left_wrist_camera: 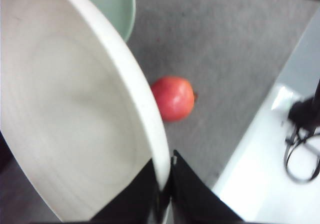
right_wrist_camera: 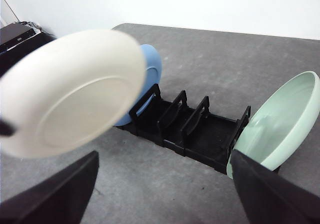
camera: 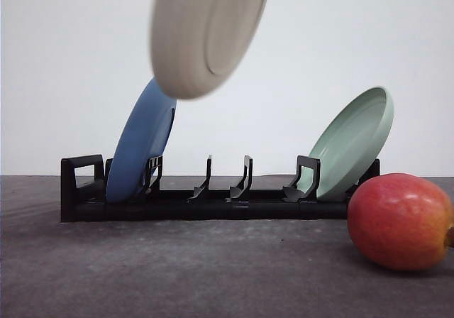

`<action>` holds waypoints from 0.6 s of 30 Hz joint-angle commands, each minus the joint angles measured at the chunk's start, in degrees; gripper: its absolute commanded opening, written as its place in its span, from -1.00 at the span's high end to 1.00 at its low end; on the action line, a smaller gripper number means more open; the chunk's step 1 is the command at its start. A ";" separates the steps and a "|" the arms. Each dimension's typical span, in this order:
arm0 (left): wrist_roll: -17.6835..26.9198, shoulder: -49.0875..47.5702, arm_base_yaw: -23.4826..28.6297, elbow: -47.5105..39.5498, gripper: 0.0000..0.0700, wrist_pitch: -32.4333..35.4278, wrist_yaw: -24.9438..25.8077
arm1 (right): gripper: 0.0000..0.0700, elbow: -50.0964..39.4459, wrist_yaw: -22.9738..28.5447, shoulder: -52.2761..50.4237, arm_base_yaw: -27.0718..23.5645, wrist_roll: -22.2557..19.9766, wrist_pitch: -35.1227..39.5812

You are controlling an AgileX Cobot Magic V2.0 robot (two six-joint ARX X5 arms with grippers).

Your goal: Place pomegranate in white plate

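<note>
The white plate [camera: 206,34] hangs tilted in the air above the rack, blurred, with its ringed underside toward the front camera. In the left wrist view my left gripper [left_wrist_camera: 164,186] is shut on the white plate's [left_wrist_camera: 75,109] rim, one dark finger on each face. The pomegranate [camera: 401,222] rests on the grey table at the right, in front of the rack's right end; it also lies beyond the plate's edge [left_wrist_camera: 172,98]. My right gripper [right_wrist_camera: 164,159] is open over the table before the rack, nothing between its fingers [right_wrist_camera: 60,191]. The white plate [right_wrist_camera: 70,91] floats to one side of it.
A black dish rack [camera: 213,197] stands across the table. A blue plate [camera: 142,144] leans in its left end and a pale green plate [camera: 355,140] in its right end. The middle slots [right_wrist_camera: 185,119] hold nothing. The table edge and cables [left_wrist_camera: 300,134] lie beside the left arm.
</note>
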 commanded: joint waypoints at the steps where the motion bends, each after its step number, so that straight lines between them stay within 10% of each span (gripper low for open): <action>1: 1.09 0.65 -2.56 1.30 1.00 -2.39 -3.15 | -0.51 0.90 -0.16 0.26 0.09 0.47 0.35; 18: -6.74 1.71 -13.89 -16.82 1.00 -5.01 -16.58 | -0.51 0.90 -0.16 0.28 0.09 1.28 0.35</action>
